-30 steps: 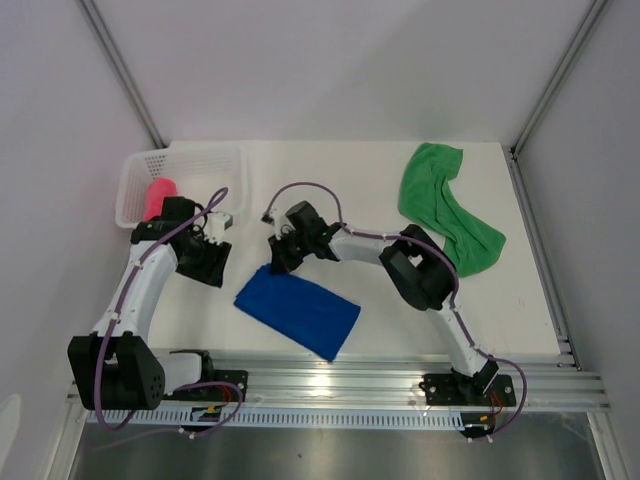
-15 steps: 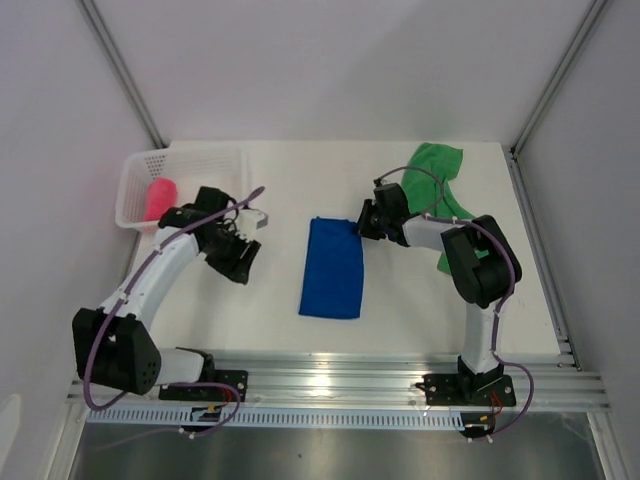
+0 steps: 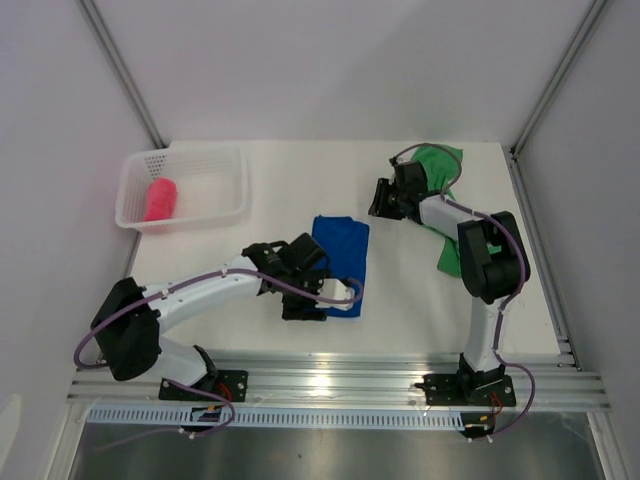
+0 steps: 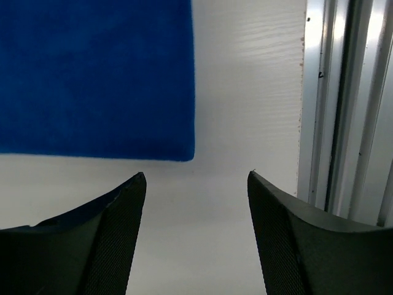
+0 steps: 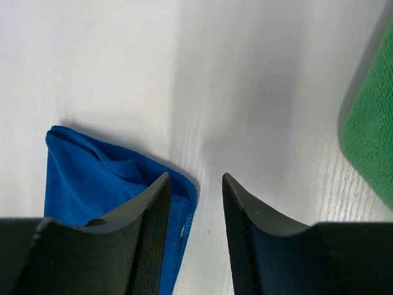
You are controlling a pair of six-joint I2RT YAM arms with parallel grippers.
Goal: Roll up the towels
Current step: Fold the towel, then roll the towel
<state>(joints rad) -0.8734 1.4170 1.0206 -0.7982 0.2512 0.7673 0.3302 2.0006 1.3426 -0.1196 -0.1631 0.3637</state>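
The blue towel (image 3: 338, 260) lies flat as a folded strip in the middle of the counter (image 3: 300, 190), its long side running from the near edge toward the far edge. The pink towel (image 3: 160, 198) sits rolled inside the white mesh basket (image 3: 225, 165) at the far left corner. The green towel (image 3: 432, 170) lies loose and crumpled by the far right corner, partly behind the right arm.

The left claw (image 4: 195, 178) hovers wide open and empty just short of the blue towel's near hem, close to the hem's left corner. The right claw (image 5: 196, 178) is open by a narrower gap and holds nothing. It hangs over bare counter just beyond the blue towel's far right corner, between that towel and the green one.

One towel looks finished, and the blue one seems laid out and ready for its roll. The next move likely calls for the left claw to drop onto the near hem, pinch it cleanly and turn it over toward the far edge. The roll must stay tight and square to the strip.
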